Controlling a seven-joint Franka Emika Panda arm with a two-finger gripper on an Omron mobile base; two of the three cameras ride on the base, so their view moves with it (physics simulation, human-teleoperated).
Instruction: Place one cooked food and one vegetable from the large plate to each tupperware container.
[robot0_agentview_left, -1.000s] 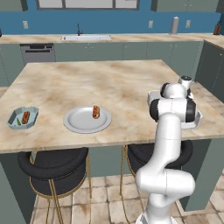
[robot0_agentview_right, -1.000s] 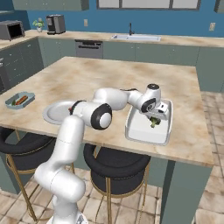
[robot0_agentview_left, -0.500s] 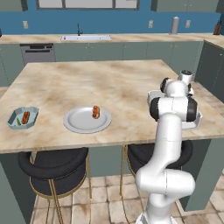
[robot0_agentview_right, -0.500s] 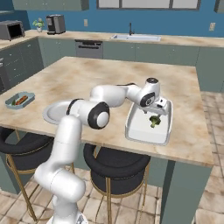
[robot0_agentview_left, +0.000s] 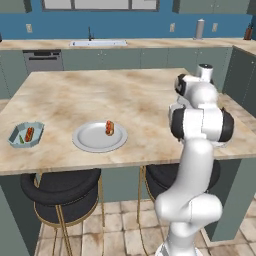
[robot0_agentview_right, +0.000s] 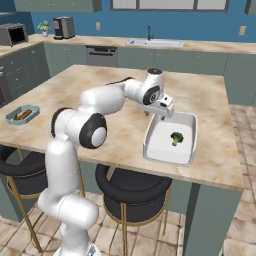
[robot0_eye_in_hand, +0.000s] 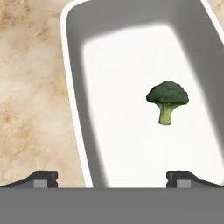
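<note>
My gripper hangs open and empty just above the near left end of the white tupperware container. A green broccoli floret lies alone inside that tub. In the hand view the broccoli rests on the tub floor, right of centre, well ahead of my spread fingertips. The large plate holds one sausage in a bun. At the table's left edge, the small teal tupperware container has a reddish food and something green in it.
Two dark round stools stand under the island's near edge. The teal tub is far to the left of my arm. Sink and back counter lie beyond the island.
The jaws opened wide and let go of the broccoli, which now lies in the white tub. The hand has risen up and back out of the tub.
</note>
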